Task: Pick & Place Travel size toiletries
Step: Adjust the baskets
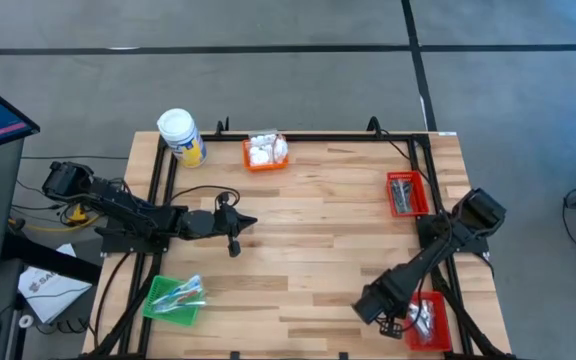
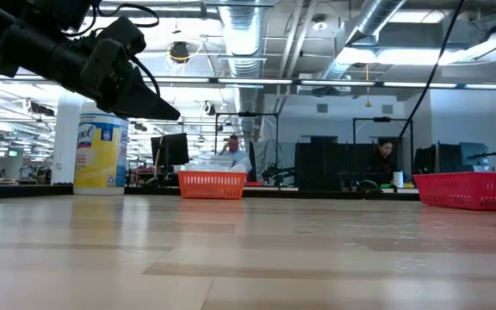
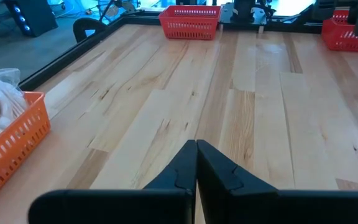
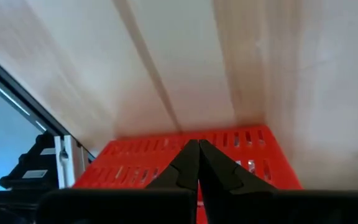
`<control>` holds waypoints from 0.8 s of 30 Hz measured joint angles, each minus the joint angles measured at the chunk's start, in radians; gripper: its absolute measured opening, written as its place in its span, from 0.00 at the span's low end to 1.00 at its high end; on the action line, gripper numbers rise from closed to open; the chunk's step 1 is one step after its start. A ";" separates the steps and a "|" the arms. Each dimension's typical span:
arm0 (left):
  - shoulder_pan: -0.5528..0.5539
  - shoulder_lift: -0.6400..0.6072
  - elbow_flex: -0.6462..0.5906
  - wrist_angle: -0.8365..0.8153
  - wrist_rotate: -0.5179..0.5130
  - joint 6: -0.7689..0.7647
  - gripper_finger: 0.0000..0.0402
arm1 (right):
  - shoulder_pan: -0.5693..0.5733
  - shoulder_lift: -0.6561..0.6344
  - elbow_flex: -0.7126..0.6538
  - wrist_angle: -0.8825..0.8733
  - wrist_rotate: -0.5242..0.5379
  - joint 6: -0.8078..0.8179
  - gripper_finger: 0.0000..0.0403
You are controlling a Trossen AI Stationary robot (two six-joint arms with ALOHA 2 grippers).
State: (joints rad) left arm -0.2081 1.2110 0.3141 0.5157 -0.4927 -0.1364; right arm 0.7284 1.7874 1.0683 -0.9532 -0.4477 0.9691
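High view, left to right: green basket (image 1: 175, 298) at lower left holds thin clear-wrapped sticks (image 1: 186, 293). The yellow-labelled jar (image 1: 181, 137) stands at the desk's (image 1: 308, 250) upper left corner. Left end effector (image 1: 251, 221) is over bare wood at centre left, fingers pressed together, holding nothing; its wrist view confirms the meeting tips. Orange basket (image 1: 265, 152) at upper centre holds white packets (image 1: 264, 151). Red basket (image 1: 406, 193) at right holds dark sachets (image 1: 403, 192). Right end effector (image 1: 396, 322), closed and empty, is beside the lower-right red basket (image 1: 429, 321) containing silvery sachets (image 1: 425, 316). Only the low view shows people (image 2: 233, 148) seated behind the desk
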 joint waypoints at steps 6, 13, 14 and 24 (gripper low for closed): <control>0.000 0.000 0.000 0.000 0.000 0.000 0.00 | -0.001 0.000 0.000 0.066 -0.019 -0.006 0.00; 0.000 0.000 0.000 0.000 0.000 0.000 0.00 | -0.016 -0.022 0.045 0.040 0.027 -0.052 0.00; 0.000 0.000 0.000 0.000 0.000 0.000 0.00 | -0.023 -0.035 0.054 0.041 0.064 -0.064 0.00; 0.001 0.000 0.000 -0.034 0.055 -0.004 0.00 | -0.167 -0.174 0.090 0.088 0.512 -0.208 0.00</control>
State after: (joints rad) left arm -0.2070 1.2110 0.3141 0.4821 -0.4373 -0.1400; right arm 0.5617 1.6138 1.1587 -0.8655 0.0647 0.7609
